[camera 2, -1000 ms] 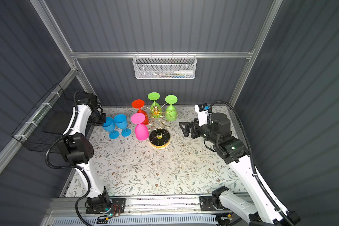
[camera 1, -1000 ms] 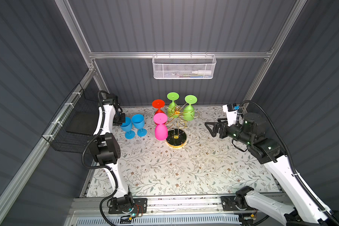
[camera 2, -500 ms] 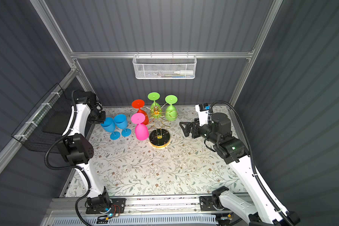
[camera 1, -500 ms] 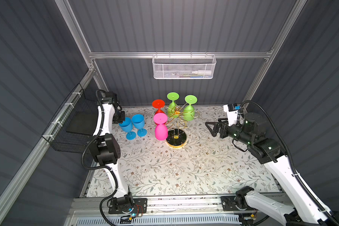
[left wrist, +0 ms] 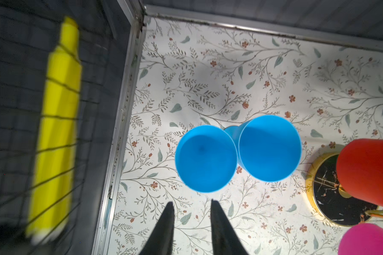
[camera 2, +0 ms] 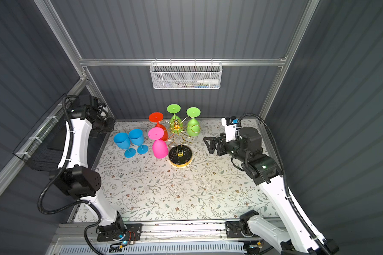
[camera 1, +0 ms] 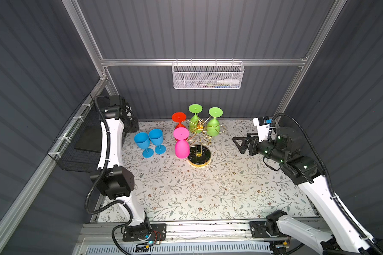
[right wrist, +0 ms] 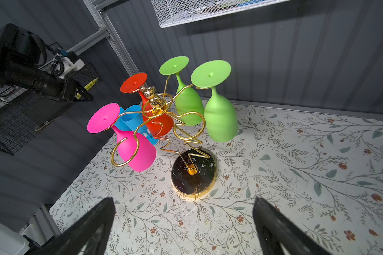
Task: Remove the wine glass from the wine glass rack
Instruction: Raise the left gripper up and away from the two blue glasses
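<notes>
Wine glass, green, hangs bowl-down on the wine glass rack ahead of my right jaws, wide and empty, the nearer pair; my left jaws, narrowly parted, hover near blue glasses.

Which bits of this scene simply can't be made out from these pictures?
- White mesh basket contents: too small in both top views; cut off by the edge in the right wrist view.
- Yellow object: blurred behind black wire mesh, left wrist view.
- Left gripper: only fingertips show, left wrist view; the edge cuts the rest.
</notes>
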`<act>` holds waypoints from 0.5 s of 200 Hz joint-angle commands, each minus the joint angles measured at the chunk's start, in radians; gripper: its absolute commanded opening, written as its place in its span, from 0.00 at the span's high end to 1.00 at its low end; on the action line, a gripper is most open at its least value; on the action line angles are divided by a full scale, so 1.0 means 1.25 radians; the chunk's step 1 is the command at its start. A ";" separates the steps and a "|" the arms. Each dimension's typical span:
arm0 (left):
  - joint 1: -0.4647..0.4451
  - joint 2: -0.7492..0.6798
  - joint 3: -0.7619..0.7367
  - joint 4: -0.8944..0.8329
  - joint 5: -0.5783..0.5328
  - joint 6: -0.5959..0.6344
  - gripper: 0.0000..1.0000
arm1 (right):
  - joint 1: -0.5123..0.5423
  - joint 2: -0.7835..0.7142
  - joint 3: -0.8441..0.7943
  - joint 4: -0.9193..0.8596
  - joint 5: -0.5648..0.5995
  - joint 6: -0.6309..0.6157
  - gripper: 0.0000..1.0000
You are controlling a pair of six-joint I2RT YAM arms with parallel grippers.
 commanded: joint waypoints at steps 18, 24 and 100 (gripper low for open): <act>0.012 -0.121 -0.033 0.071 0.101 -0.030 0.64 | -0.004 -0.004 0.022 -0.016 0.004 -0.008 0.01; 0.012 -0.126 -0.039 0.074 0.110 -0.030 0.64 | -0.004 -0.004 0.021 -0.015 0.004 -0.007 0.01; 0.012 -0.237 -0.162 0.197 0.332 -0.079 0.63 | -0.006 -0.011 0.017 -0.022 0.017 -0.010 0.01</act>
